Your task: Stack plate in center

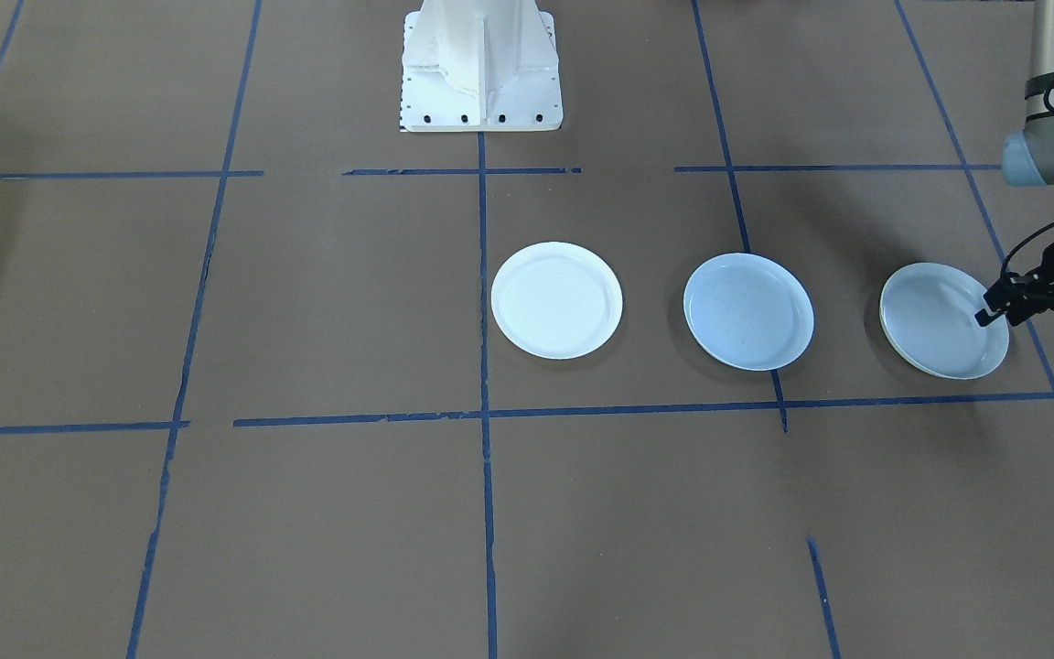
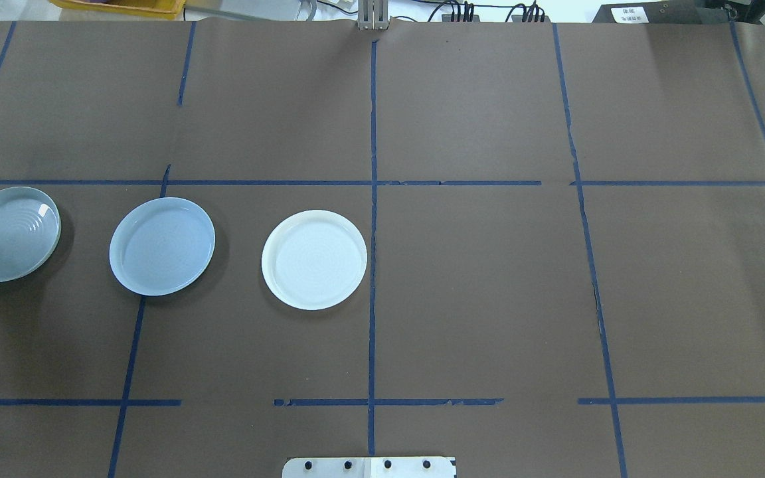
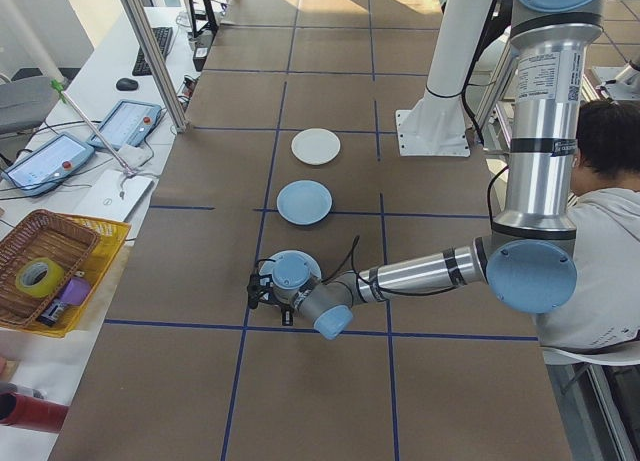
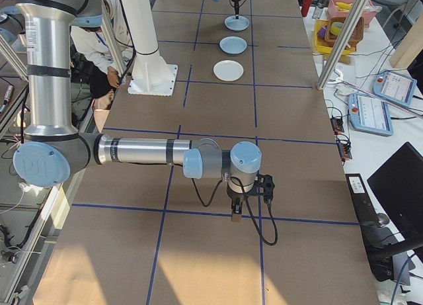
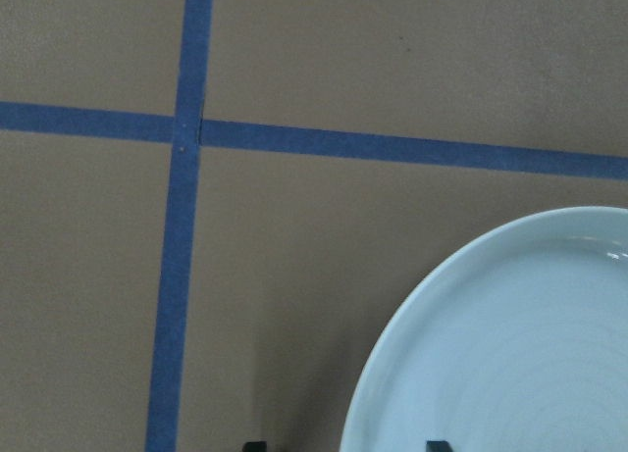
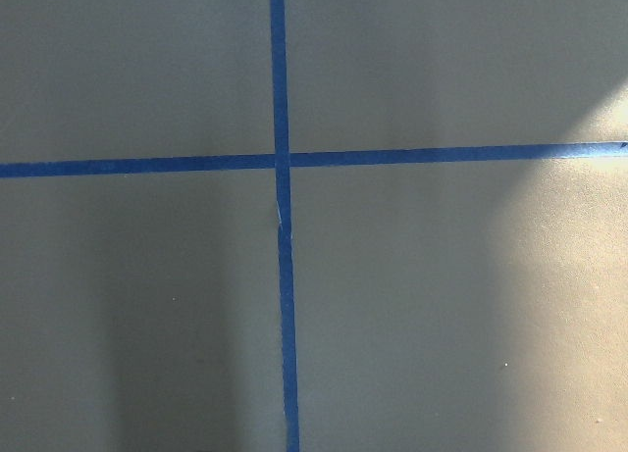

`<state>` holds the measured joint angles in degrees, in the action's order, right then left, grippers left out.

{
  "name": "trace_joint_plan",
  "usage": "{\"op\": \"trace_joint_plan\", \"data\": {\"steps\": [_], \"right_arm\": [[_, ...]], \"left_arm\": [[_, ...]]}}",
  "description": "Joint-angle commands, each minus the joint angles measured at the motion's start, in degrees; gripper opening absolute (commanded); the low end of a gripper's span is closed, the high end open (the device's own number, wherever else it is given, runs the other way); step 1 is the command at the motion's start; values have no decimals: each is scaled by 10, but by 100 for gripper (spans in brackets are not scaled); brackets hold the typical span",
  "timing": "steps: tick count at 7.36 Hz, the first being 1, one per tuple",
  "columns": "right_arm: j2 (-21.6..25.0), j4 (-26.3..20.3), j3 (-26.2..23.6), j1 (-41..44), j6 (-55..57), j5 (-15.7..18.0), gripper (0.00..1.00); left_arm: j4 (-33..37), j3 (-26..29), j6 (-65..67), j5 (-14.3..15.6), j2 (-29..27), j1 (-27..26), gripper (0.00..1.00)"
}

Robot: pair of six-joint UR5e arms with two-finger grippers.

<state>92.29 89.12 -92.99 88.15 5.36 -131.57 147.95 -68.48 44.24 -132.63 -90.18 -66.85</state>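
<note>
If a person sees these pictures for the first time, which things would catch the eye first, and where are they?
Three plates lie in a row on the brown table with its blue tape grid: a white plate nearest the middle line, a pale blue plate in the center, and a bluish-white plate at the robot's far left. The left gripper hangs over that last plate's outer rim, its fingers open astride the edge. The right gripper hovers far away over bare table.

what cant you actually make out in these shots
- Left gripper: whether it grips the bluish-white plate; the overhead view's left edge cuts it off, and the left wrist view shows only fingertips.
- Right gripper: open or shut; only the right side view shows it.
- Person: cropped by the left side view's edge.
</note>
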Motion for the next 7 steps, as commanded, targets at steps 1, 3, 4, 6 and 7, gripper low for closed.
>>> {"op": "trace_joint_plan", "data": {"steps": [1,3,4,6,7], "right_arm": [[0,0,0,0,0,1,100],[0,-1,0,0,0,1,100],[0,0,0,0,0,1,100],[0,0,0,0,0,0,100],[0,0,0,0,-1,0,100]], "left_arm": [[0,0,0,-5,0,0,0],[1,-6,-2,-48,3,0,0],[1,-22,1,-132,5,-6,0],[-4,-81,47,-178,8,-49,0],[-2,-113,119,-161,5,-49,0]]}}
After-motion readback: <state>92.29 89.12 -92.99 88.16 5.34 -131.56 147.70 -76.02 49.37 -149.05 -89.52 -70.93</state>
